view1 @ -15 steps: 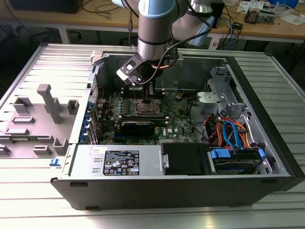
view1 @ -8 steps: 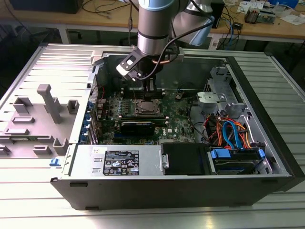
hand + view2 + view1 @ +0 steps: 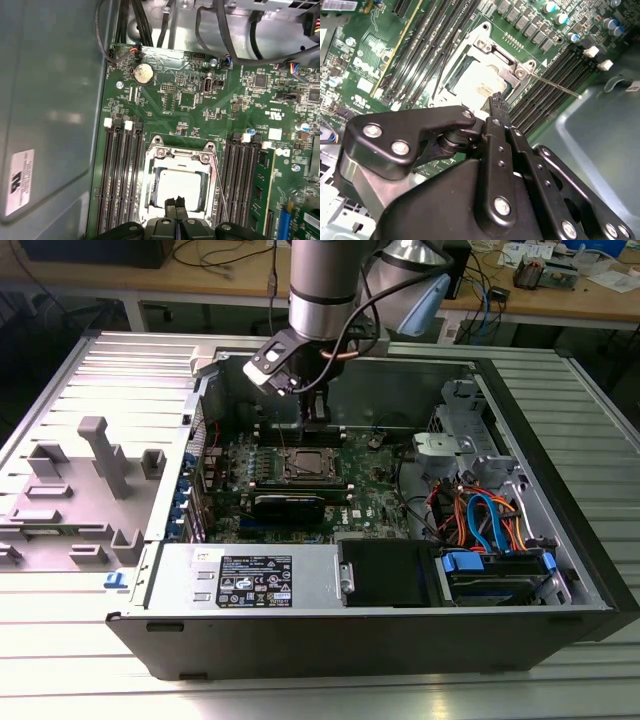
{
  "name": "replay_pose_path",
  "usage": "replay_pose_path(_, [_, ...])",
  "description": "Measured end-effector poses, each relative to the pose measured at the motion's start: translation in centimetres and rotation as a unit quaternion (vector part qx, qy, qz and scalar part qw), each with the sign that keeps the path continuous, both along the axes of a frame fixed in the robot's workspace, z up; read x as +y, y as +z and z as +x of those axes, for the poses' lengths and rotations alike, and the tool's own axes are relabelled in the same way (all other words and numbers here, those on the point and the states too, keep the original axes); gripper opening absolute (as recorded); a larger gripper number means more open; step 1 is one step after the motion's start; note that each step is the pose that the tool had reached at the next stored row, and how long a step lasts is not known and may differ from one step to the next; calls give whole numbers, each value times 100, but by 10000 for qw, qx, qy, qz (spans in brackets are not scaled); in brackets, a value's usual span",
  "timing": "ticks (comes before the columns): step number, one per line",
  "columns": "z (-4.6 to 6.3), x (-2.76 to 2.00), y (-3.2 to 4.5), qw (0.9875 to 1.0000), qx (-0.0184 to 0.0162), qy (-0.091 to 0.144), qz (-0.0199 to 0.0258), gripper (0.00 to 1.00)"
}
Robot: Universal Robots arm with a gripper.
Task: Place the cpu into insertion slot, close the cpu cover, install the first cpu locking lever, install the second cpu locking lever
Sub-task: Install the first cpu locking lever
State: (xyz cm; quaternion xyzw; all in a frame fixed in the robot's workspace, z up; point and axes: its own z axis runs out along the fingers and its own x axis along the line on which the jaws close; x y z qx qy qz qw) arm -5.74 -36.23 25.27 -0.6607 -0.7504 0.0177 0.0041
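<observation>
in the exterior view, the arm reaches down into an open computer case (image 3: 350,635) that lies on a grey table (image 3: 70,660). the gripper (image 3: 318,426) hangs just above the green board (image 3: 375,490), near the insertion slot (image 3: 305,466).

in the second wrist view, the two fingers (image 3: 496,107) are pressed together with nothing between them. their tip is over the edge of the cpu (image 3: 470,82), which lies flat in the slot. the cpu cover (image 3: 500,57) lies down around it like a silver frame. a thin metal lever (image 3: 555,85) runs along one side.

in the first wrist view, long black memory slots (image 3: 122,170) sit on both sides of the slot. a round battery (image 3: 143,73) sits farther off on the board. i cannot tell if the tip touches the cpu.
</observation>
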Motion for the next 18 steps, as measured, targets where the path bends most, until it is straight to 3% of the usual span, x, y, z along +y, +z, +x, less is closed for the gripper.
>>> replay_pose_path(18, [0, 0, 3, 9999, 0, 142, 0, 11])
